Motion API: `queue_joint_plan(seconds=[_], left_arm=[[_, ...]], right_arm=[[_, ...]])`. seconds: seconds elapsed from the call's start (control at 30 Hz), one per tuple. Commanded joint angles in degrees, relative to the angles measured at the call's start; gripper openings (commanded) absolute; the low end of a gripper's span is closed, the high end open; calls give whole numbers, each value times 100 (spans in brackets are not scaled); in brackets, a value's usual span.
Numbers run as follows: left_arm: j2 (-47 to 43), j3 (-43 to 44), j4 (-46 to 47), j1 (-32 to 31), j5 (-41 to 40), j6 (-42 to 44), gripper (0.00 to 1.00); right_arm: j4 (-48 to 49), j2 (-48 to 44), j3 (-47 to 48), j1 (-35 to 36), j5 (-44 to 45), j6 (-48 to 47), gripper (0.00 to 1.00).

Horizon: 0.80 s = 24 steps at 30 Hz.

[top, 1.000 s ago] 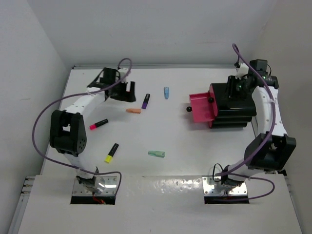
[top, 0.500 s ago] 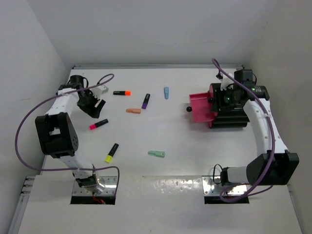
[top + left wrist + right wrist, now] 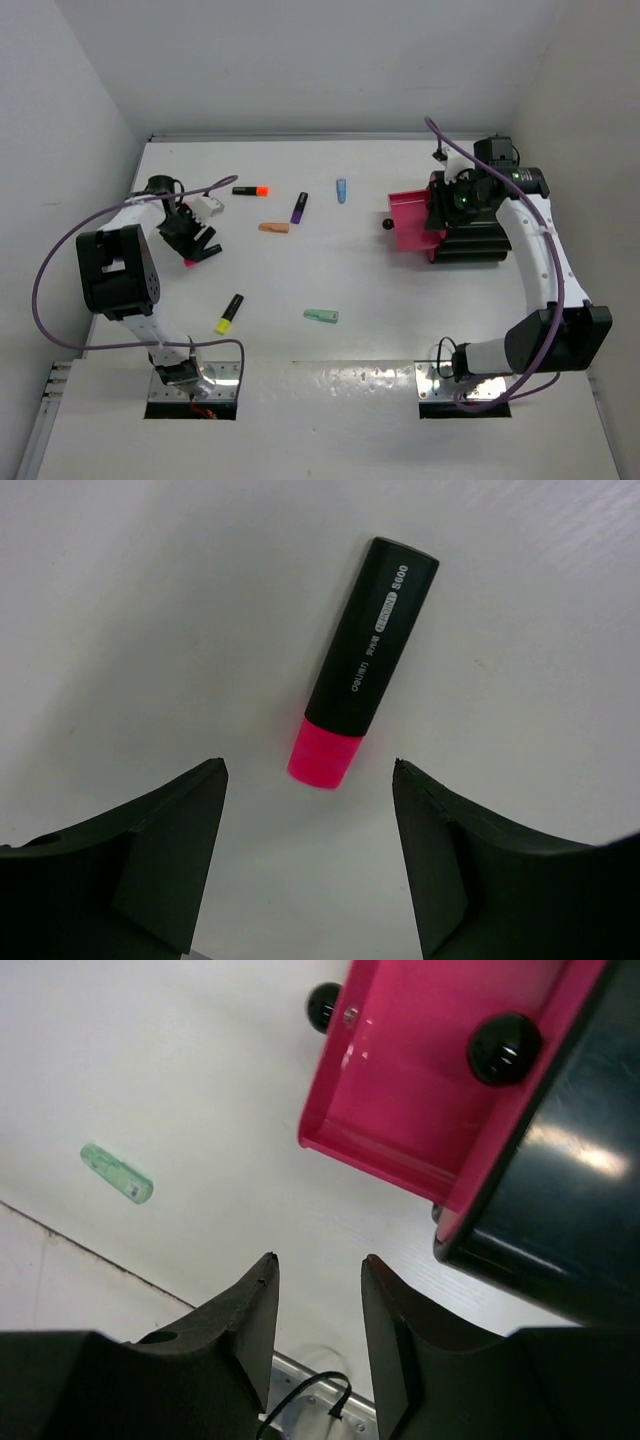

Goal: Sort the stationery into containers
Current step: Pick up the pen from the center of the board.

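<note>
L gripper [image 3: 310, 770] is spread wide w/ nothing in it. Its fingers [image 3: 165, 860] sit either side of the pink end of the pink highlighter [image 3: 362, 670], not touching it. L wrist cam gives me the whole marker, flat on the table [image 3: 300, 280], black barrel pointing away from the hand. Top cam shows a sliver of pink and the black barrel's end sticking out from under that gripper, at the left side.

R gripper [image 3: 318, 1260] has a narrower gap, also holding nothing. R wrist cam shows the magenta drawer [image 3: 400, 1100] pulled out of the black box [image 3: 560, 1220], two round knobs [image 3: 505, 1048], and the mint piece [image 3: 117, 1173] well apart.

Only top cam shows the rest, mid-table:
- orange-tip highlighter [image 3: 250, 190]
- purple-tip highlighter [image 3: 299, 207]
- orange piece [image 3: 273, 227]
- blue piece [image 3: 341, 190]
- yellow-tip highlighter [image 3: 229, 313], nearer me
</note>
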Motion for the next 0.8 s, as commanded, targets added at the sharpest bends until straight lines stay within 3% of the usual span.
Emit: queue_joint_plan(seconds=[0.0, 0.3, 0.4, 0.5, 0.63, 0.77], left_arm=[[149, -129, 387, 157, -63, 184, 72], [598, -85, 449, 271, 156, 175, 54], [694, -41, 370, 263, 244, 202, 38], [800, 82, 168, 289, 472, 184, 23], [826, 694, -576, 254, 1471, -8, 9], [800, 1215, -1395, 96, 2475, -141, 7]], right_arm=[[-68, -5, 334, 186, -286, -323, 38], [415, -312, 212, 862, 64, -895, 39], [826, -488, 54, 1116, 196, -1114, 43], [1337, -795, -236, 1459, 328, -1343, 54], [1874, -1033, -587, 1995, 469, -1738, 58], [2375, -1165, -825, 2356, 505, -2160, 57]])
